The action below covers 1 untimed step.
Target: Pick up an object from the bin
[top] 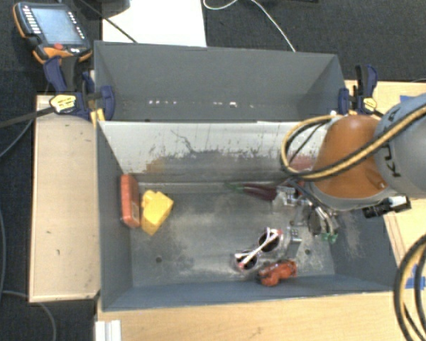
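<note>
My gripper (pixel 296 234) hangs low over the bin's front right part. Just to its left lies a white and red thing shaped like a pair of glasses (pixel 258 251), close to or touching the gripper's tip. Below that, against the front wall, rests a small orange-red lump (pixel 277 273). A small green piece (pixel 331 237) lies to the right of the gripper. Behind the gripper, near the back slope, a dark red and green thing (pixel 253 189) lies flat.
At the bin's left end a yellow block (pixel 156 211) leans against a red-orange bar (pixel 130 199). The arm with its orange cover and looped cables overhangs the bin's right side.
</note>
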{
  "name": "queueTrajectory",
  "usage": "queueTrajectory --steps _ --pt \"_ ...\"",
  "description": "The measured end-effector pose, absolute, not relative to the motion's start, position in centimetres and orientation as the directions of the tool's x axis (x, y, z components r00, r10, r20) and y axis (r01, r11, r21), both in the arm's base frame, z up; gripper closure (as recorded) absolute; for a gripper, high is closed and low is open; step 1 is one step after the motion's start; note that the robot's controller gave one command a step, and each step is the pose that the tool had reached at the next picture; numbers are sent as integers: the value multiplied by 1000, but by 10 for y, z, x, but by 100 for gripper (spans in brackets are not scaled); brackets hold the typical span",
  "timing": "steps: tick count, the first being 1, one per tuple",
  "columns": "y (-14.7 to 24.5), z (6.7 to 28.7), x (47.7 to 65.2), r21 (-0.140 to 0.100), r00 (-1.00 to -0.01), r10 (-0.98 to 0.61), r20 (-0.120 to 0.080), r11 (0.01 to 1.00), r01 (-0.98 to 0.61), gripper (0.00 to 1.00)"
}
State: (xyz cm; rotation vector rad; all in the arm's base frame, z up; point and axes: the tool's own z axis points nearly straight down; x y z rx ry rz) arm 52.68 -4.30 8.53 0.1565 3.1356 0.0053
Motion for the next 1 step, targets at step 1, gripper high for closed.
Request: queueTrajectory --steps 1 --pt "13 165 515 3 -1000 1 -12 1000 1 0"
